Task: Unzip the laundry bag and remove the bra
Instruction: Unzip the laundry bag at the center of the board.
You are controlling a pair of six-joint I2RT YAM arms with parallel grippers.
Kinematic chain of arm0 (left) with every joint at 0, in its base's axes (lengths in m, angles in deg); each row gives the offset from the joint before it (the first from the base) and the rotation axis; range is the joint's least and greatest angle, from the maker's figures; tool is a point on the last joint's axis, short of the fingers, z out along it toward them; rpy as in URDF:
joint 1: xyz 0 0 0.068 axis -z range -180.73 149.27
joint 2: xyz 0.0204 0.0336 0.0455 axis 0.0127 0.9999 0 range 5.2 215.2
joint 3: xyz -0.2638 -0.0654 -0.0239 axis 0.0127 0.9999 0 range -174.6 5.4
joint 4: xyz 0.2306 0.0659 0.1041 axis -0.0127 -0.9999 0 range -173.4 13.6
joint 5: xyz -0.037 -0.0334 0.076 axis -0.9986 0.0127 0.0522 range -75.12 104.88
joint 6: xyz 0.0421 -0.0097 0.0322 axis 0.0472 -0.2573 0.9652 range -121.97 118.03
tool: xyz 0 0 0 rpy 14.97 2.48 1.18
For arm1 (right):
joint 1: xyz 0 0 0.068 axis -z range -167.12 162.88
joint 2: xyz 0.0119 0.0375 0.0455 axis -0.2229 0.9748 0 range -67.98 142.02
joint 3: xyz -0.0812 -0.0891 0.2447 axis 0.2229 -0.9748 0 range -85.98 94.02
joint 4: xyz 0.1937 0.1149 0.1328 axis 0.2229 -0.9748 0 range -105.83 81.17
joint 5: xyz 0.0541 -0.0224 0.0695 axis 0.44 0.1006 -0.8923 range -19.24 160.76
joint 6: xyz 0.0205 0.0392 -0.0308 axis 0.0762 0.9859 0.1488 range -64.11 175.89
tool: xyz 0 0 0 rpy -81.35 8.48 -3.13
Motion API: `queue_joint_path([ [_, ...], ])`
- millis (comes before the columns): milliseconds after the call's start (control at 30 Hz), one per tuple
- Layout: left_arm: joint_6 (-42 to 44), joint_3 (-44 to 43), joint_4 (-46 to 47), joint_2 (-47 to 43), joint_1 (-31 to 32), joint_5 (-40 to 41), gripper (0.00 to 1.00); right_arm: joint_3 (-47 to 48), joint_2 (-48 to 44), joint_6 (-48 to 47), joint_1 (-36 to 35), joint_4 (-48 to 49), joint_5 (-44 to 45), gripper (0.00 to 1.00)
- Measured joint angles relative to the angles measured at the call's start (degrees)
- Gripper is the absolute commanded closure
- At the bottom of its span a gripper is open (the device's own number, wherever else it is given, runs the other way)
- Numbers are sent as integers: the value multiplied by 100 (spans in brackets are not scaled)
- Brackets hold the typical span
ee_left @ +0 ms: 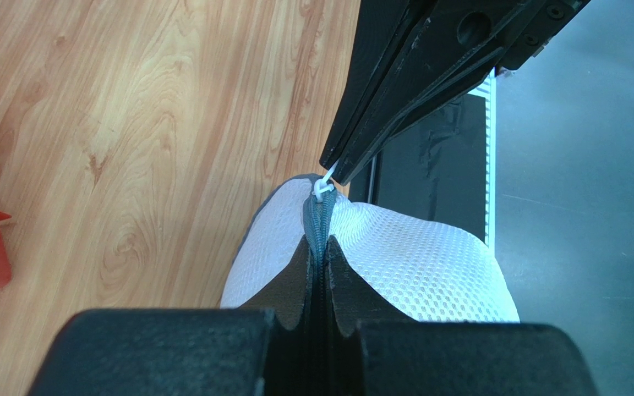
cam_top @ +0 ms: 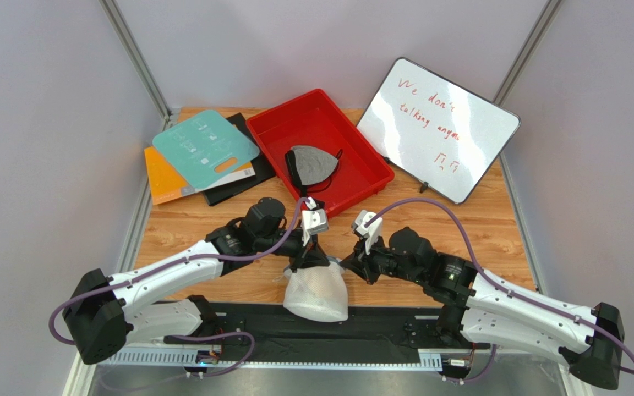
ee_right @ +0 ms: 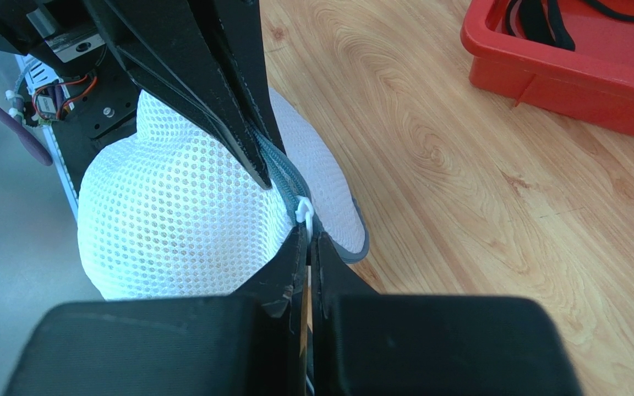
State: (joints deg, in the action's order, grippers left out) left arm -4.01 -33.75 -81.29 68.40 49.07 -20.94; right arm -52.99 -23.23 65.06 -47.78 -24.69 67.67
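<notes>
The white mesh laundry bag [cam_top: 319,294] stands on edge at the near middle of the table, its grey zipper band on top. My left gripper [ee_left: 319,241] is shut on the zipper band [ee_left: 318,219]. My right gripper [ee_right: 308,233] is shut on the white zipper pull [ee_right: 303,214], right beside the left gripper's tips. The two grippers meet above the bag in the top view, the left gripper [cam_top: 305,260] and the right gripper [cam_top: 338,264]. The zipper looks closed. The beige bra is hidden; faint beige shows through the mesh [ee_right: 171,206].
A red tray [cam_top: 353,165] at the back holds a grey bra with black straps [cam_top: 312,165]. A whiteboard [cam_top: 436,128] leans at back right. Teal, orange and black folders [cam_top: 204,148] lie at back left. A black mat [cam_top: 238,318] runs along the near edge.
</notes>
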Motion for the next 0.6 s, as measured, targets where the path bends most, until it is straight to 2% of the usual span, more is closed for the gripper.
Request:
queue_joint_path([
  [600,-11,35,-2,-280,7,439,100,50,-42,238,-7,-105,474,100],
])
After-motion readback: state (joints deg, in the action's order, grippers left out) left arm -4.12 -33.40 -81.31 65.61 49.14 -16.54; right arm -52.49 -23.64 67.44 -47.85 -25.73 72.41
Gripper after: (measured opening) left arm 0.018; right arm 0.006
